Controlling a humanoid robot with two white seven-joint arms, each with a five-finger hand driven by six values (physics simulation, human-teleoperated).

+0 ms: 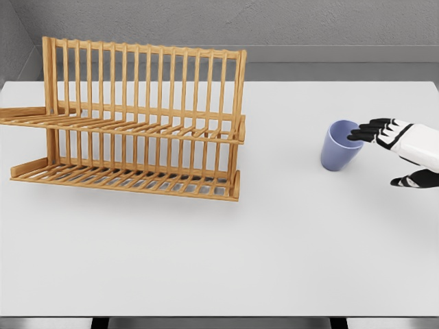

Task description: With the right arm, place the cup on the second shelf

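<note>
White table (274, 260), right hand (394, 147) cropped, beside cup (339, 146)

Right arm entered from right edge, white forearm angled up-left. Right hand (401, 147) was open: black fingers (370, 130) extended leftward in close row, thumb (410, 181) spread apart below them, palm facing left. Hand held nothing. Left arm was out of view.
</note>
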